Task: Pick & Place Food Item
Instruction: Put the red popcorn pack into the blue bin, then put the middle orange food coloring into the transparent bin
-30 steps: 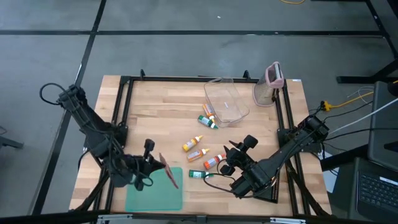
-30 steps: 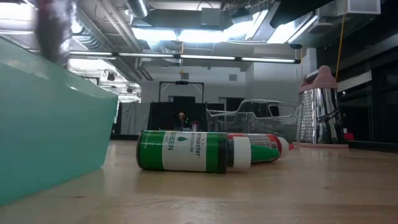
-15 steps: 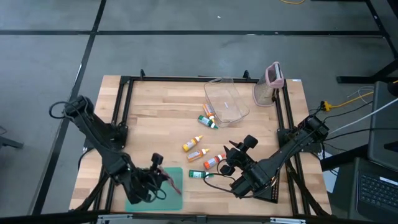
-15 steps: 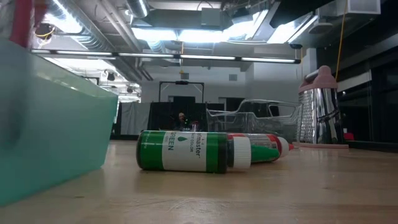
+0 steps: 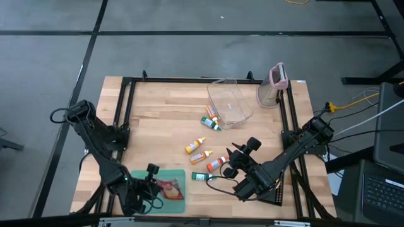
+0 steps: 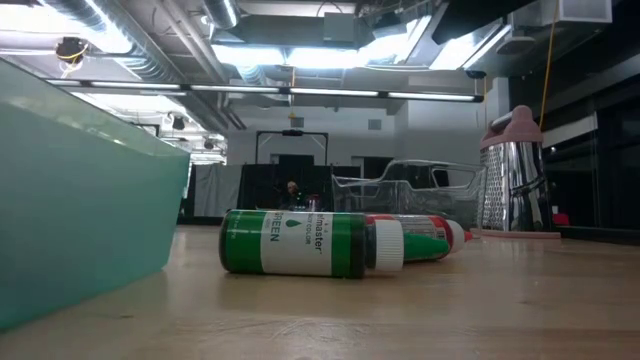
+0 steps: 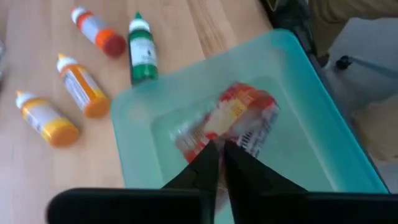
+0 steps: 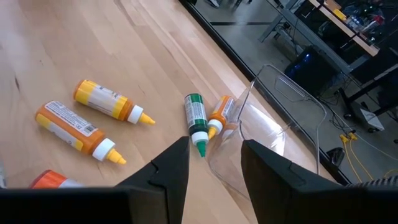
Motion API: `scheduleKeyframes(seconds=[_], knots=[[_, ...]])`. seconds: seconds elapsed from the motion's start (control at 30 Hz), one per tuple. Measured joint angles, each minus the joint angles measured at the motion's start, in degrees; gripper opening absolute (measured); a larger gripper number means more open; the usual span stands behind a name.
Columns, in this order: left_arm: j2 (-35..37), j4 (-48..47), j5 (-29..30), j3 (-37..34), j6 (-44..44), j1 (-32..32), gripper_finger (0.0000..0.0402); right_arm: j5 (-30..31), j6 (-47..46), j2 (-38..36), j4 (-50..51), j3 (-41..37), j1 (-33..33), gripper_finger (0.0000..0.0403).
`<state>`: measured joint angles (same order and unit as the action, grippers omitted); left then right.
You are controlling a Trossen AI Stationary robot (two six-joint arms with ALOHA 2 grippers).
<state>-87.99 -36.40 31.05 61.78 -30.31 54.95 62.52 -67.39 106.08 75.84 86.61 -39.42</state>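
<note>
Bottles: six small bottles lie on the worktop (image 5: 158, 120). Two are at the clear container's (image 5: 230, 104) 7 o'clock side, one green-capped bottle (image 5: 212, 123) and one orange bottle (image 5: 211, 113). Two yellow-orange bottles (image 5: 196, 145) lie at the centre, with one orange-red one (image 5: 217, 164) to their 4 o'clock. One green bottle (image 5: 201, 177) lies just beside the tray, at its 3 o'clock.
Containers: one teal tray (image 5: 158, 191) at the worktop's 7 o'clock edge, and the one clear container at 12 o'clock.
Grater: one metal grater (image 5: 273, 88) with a pink top, at the clear container's 3 o'clock.
Food item: one red and white snack packet (image 7: 231, 121), lying inside the teal tray.
Left pincer (image 7: 217, 163): over the tray, its fingers almost together, starting to open above the packet.
Right pincer (image 8: 214, 163): at the worktop's 5 o'clock side, fingers apart by a moderate gap, holding nothing, pointing to the clear container.
</note>
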Motion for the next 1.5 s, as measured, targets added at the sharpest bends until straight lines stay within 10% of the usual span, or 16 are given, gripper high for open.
scheduleKeyframes(seconds=[0.43, 1.03, 1.23, 1.5], knots=[[1.0, -10.4, 5.1, 0.0, -10.2, 2.4, 0.0138, 0.9, 2.2, 0.0, -1.8, 0.0, 0.6, 0.0146], [7.5, -7.1, 8.6, 0.0, -10.7, 2.2, 0.0169, 1.1, 2.5, 0.0, -2.2, 0.0, 1.2, 0.0146], [7.6, -7.3, 19.3, 0.0, -5.1, -3.4, 0.0169, 1.1, 2.7, 0.0, -2.3, 0.0, 2.1, 0.0146], [7.6, -7.1, 18.4, 0.0, 2.5, -18.6, 0.0169, 1.1, 4.9, 0.0, -3.9, 0.0, 3.2, 0.0146]])
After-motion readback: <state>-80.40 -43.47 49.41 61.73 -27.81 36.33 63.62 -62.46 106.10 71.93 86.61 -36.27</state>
